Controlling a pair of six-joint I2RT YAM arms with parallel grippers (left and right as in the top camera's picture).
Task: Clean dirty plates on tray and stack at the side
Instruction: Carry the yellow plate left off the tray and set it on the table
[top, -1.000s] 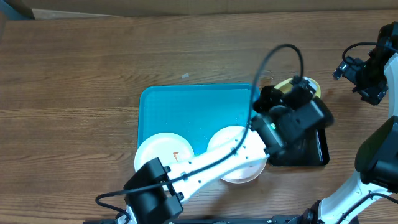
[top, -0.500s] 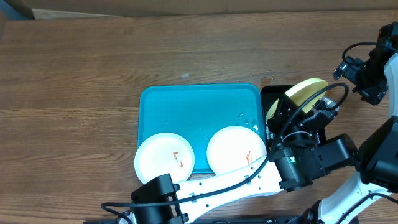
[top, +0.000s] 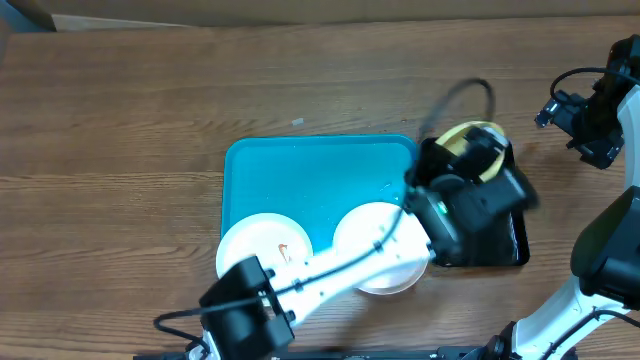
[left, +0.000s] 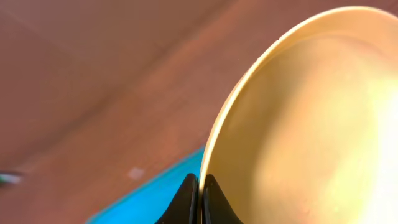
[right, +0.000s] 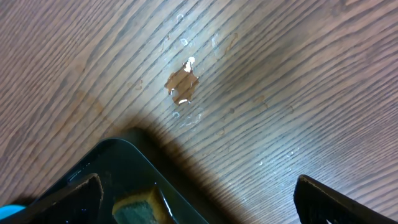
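Left gripper (left: 200, 188): clamped on yellow-rimmed plate (left: 311, 124) edge, right of tray (top: 300, 170); right gripper (right: 205, 200): fingers wide apart, empty; two white plates (top: 262, 245) on tray's near side

We see two plates (top: 262, 245) side by side in the tray (top: 300, 170), near edge; third plate (top: 460, 135) above the narrow tray (top: 505, 250), right.

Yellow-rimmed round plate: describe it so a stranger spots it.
Find the large turquoise rectangular plastic tray; a narrower black tray flanks its right end. Above that, the left gripper pinches the plate. Unlike the two white plates on the turquoise tray, it is yellow-rimmed.
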